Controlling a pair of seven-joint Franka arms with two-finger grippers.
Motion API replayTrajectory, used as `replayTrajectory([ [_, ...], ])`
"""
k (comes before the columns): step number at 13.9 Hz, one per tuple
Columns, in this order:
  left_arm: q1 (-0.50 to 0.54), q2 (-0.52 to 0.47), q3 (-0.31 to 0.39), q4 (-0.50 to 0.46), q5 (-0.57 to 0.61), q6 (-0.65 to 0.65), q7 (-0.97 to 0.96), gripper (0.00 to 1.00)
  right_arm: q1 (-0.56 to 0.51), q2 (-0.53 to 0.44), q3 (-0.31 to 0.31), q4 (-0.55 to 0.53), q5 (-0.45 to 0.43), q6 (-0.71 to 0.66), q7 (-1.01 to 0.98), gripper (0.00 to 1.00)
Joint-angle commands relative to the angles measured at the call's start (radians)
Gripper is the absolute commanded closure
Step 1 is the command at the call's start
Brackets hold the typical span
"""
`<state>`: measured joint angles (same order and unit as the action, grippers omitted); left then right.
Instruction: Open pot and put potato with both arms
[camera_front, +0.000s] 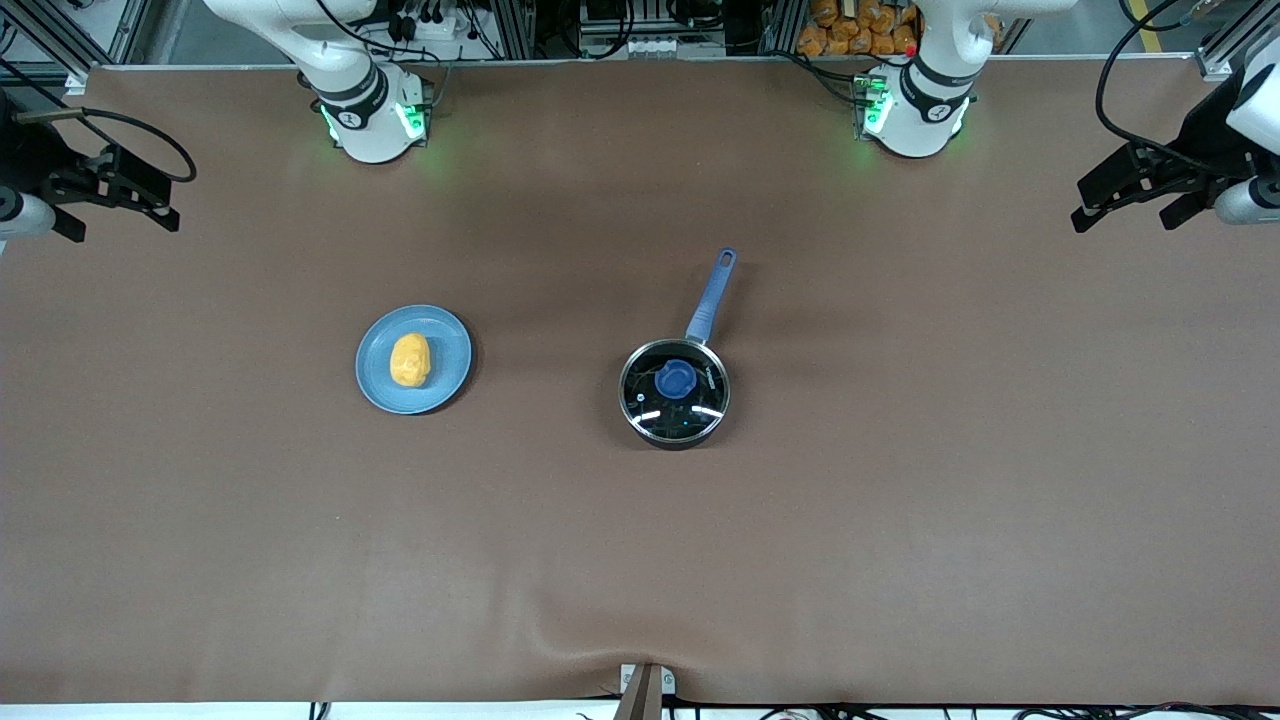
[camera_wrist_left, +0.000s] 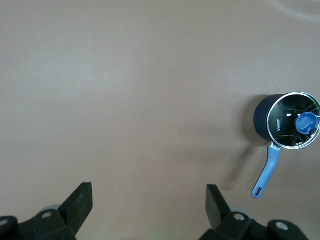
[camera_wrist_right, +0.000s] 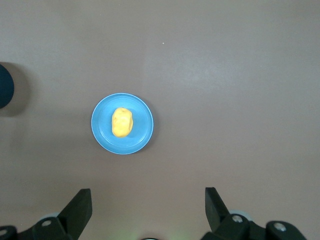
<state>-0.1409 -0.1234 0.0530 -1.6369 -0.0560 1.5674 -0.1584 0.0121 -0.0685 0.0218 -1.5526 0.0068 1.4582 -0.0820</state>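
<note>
High over the counter (camera_front: 900, 520), at its two ends, I hold both my end effectors. My left end effector (camera_wrist_left: 149, 205) has its fingers spread wide and holds nothing; it hangs over bare counter at the left arm's end. My right end effector (camera_wrist_right: 148, 207) is also wide open and empty, at the right arm's end. Both arms wait.

Going outward, the pot (camera_front: 674, 391) stands near the middle of the counter, its glass lid (camera_front: 673, 388) with the blue knob (camera_front: 677, 378) on it, its handle (camera_front: 711, 293) pointing toward the bases. The potato (camera_front: 410, 359) lies on the blue plate (camera_front: 453, 349), well apart from the pot, toward the right arm's end.

I judge that nothing of the task is done. The lid must be lifted, then the potato picked up and placed inside the pot.
</note>
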Motion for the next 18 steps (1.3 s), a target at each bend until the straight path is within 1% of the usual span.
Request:
replayTrajectory([
  [1, 0.014, -0.005, -0.013, 0.002, 0.015, -0.009, 0.016, 0.00, -0.011, 0.013, 0.006, 0.025, 0.016, -0.015, 0.014, 0.00],
  [12, 0.015, 0.002, -0.005, -0.004, 0.016, -0.007, -0.001, 0.00, -0.014, 0.013, 0.006, 0.025, 0.016, -0.016, 0.013, 0.00],
  [14, 0.027, 0.021, -0.004, 0.008, 0.013, -0.009, 0.000, 0.00, -0.014, 0.013, 0.006, 0.025, 0.016, -0.016, 0.013, 0.00],
  [18, 0.044, 0.022, -0.001, 0.009, 0.012, -0.007, 0.014, 0.00, -0.009, 0.013, 0.006, 0.025, 0.016, -0.015, 0.013, 0.00],
])
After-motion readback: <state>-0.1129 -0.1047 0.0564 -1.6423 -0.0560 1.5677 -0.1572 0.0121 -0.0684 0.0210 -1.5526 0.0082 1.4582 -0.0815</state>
